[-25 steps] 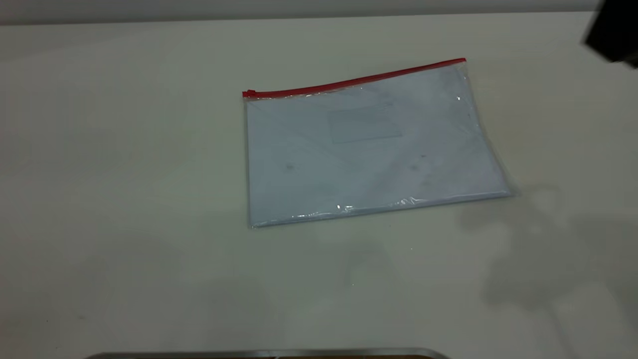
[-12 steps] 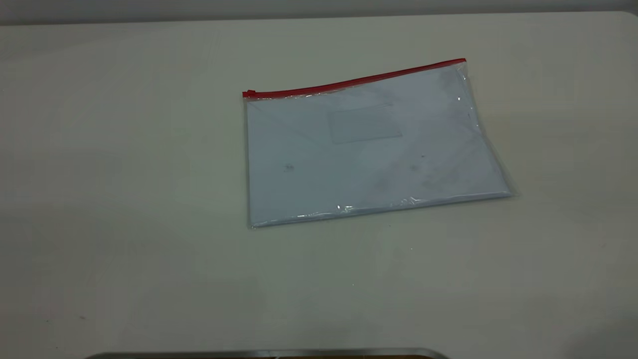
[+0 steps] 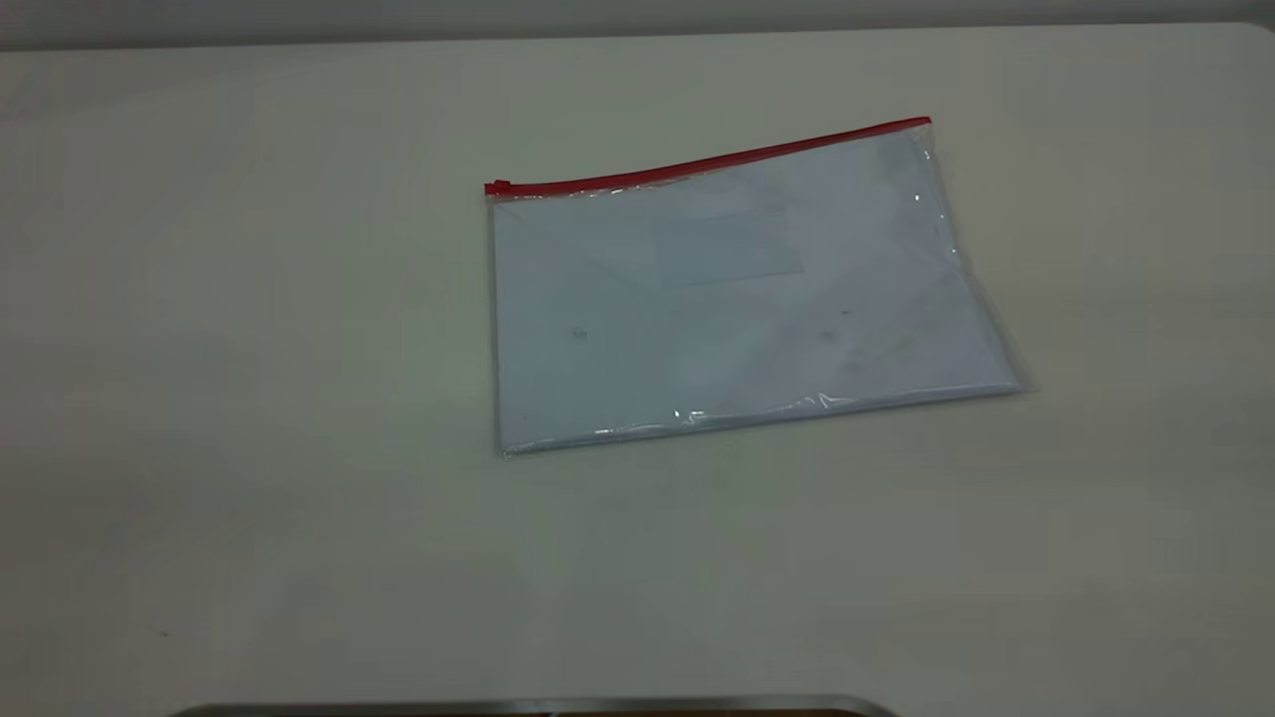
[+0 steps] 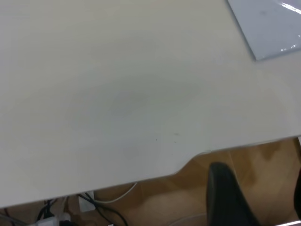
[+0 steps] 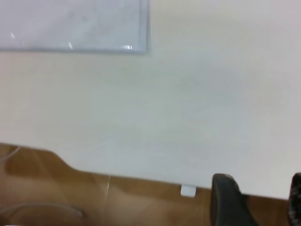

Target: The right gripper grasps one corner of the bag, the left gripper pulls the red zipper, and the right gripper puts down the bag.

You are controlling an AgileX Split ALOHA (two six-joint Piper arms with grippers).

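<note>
The bag [image 3: 737, 299] lies flat on the pale table, a clear bluish-white pouch. The red zipper [image 3: 707, 161] runs along its far edge, with the slider tab [image 3: 498, 186] at the left end and the red corner of the bag [image 3: 921, 127] at the right end. Neither gripper shows in the exterior view. The left gripper [image 4: 261, 197] is open and empty beyond the table's edge, far from the bag [image 4: 273, 23]. The right gripper [image 5: 261, 200] is open and empty at the table's edge, away from the bag [image 5: 70, 23].
The table [image 3: 249, 398] is bare around the bag. A metal rim [image 3: 538, 707] shows at the near edge. The wrist views show a wooden floor [image 4: 164, 197] and cables [image 4: 99, 212] below the table's edge.
A black arm part at the exterior view's top right one second ago has left the frame, and its shadow on the right of the table is gone. The bag has not moved.
</note>
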